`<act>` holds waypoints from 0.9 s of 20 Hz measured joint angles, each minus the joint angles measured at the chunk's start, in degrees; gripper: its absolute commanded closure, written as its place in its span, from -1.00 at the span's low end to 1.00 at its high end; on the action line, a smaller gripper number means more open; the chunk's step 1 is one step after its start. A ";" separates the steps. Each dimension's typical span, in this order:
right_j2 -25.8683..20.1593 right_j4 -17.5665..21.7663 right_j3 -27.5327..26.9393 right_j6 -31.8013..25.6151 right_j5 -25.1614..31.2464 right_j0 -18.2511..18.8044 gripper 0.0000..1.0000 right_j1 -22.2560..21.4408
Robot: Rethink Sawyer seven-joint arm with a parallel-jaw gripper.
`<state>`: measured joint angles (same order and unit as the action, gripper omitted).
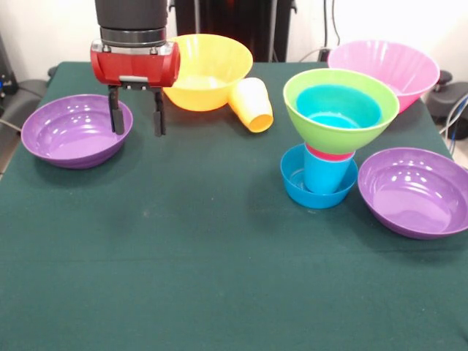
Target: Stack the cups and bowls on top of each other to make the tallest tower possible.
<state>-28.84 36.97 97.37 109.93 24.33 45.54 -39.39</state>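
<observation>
The gripper (137, 115) is hanging wide and empty at upper left, beside the left purple bowl (77, 131); the tower (335, 135) is standing centre-right; next, probably, it needs lowering onto that bowl's rim.

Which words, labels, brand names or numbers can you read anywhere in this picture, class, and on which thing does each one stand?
None: no readable text shows.
The gripper housing is plain red with no legible marking.
The tower, the loose purple bowls and the yellow cup on its side bear no print.
</observation>
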 measured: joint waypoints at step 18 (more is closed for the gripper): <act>2.02 -0.01 0.70 0.00 -2.11 0.09 -1.00 0.04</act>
<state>-26.82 36.95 98.07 109.93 22.22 45.63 -39.35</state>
